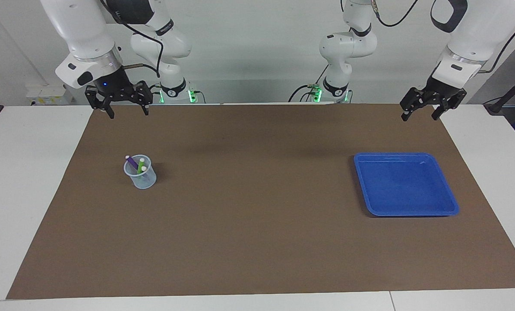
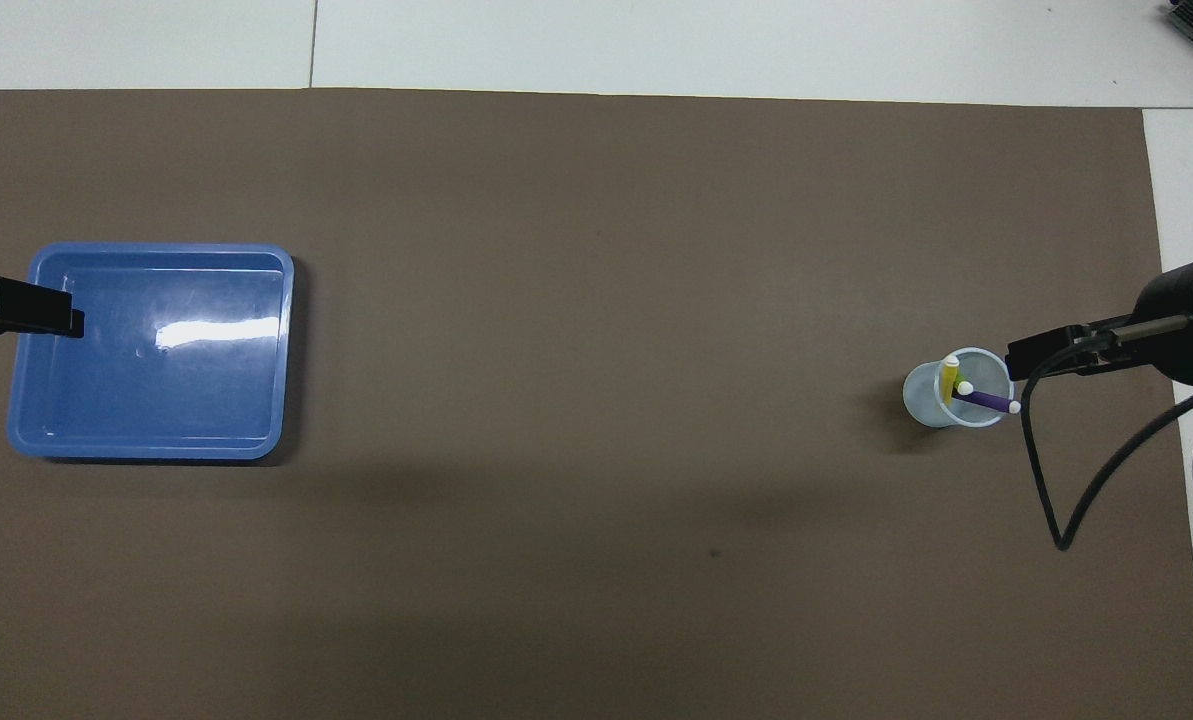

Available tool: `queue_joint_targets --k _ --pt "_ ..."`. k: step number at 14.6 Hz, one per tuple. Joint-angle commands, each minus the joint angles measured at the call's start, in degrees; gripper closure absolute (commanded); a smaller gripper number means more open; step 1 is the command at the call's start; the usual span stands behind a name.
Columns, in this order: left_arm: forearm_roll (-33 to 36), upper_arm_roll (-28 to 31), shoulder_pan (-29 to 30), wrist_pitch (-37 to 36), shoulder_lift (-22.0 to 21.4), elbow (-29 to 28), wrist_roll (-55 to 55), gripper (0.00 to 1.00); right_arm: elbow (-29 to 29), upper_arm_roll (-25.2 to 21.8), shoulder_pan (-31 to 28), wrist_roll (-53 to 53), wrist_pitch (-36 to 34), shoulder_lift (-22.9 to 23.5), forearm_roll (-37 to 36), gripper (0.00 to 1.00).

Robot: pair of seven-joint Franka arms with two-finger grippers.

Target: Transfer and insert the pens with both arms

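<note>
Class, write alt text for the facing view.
A clear cup holding pens and an empty blue tray sit apart on a brown mat. The right hand and left hand hang open, raised.

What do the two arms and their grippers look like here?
Both arms are large, white and jointed, with silver wrist rings and black cables looping along them. Each ends in a black two-finger gripper with outer links: right gripper, left gripper. The right wrist shows a small blue light; green lights glow at both bases.
</note>
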Motion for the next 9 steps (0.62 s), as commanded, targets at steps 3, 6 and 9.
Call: queue_joint_targets --k 3,6,9 --pt "0.87 8.62 -8.40 -0.58 -0.07 0.40 -0.43 0.00 -0.95 0.34 -0.49 0.83 0.83 -0.82 0.63 0.00" --pt "0.87 8.62 -8.23 -0.49 0.01 0.31 -0.43 0.00 -0.95 0.34 -0.58 0.83 0.91 -0.82 0.63 0.00" --pt "0.95 8.36 -6.91 -0.67 0.10 0.40 -0.34 0.00 -0.95 0.34 -0.50 0.83 0.83 -0.82 0.63 0.00"
